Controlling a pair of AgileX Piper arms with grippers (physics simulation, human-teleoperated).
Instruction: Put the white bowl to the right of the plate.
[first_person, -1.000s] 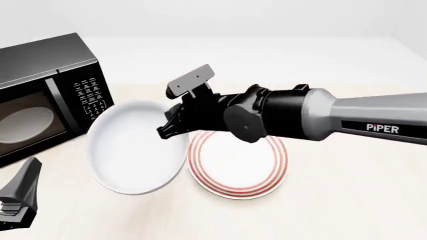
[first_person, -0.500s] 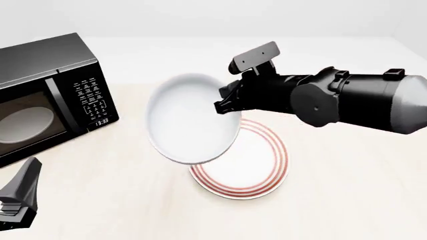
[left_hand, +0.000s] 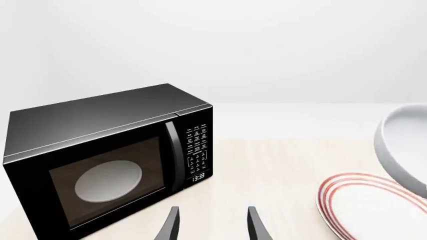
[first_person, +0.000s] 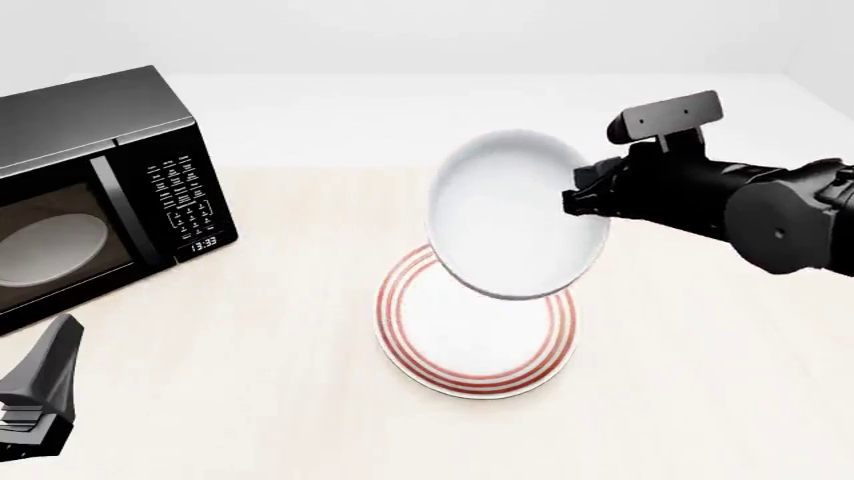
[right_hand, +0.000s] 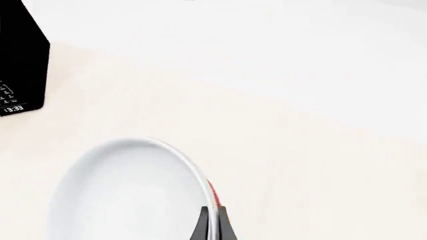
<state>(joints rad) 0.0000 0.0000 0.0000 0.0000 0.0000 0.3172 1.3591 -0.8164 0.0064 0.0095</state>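
The white bowl (first_person: 514, 215) hangs tilted in the air above the far part of the plate (first_person: 474, 340), its inside facing the front camera. My right gripper (first_person: 577, 200) is shut on the bowl's right rim; the right wrist view shows its fingertips (right_hand: 212, 226) pinching that rim of the bowl (right_hand: 127, 192). The red-ringed plate lies flat on the table below. My left gripper (first_person: 34, 400) rests at the near left, open and holding nothing; its fingers (left_hand: 172, 227) show in the left wrist view, with the plate (left_hand: 370, 207) and the bowl (left_hand: 400, 147) off to one side.
A black microwave (first_person: 94, 190) stands at the far left of the table, door closed, a pale disc behind its glass. It also fills much of the left wrist view as the microwave (left_hand: 110, 162). Bare tabletop (first_person: 707, 360) lies right of the plate.
The right arm has carried the bowl rightward, from left of the plate to above the plate. The left gripper has not moved.
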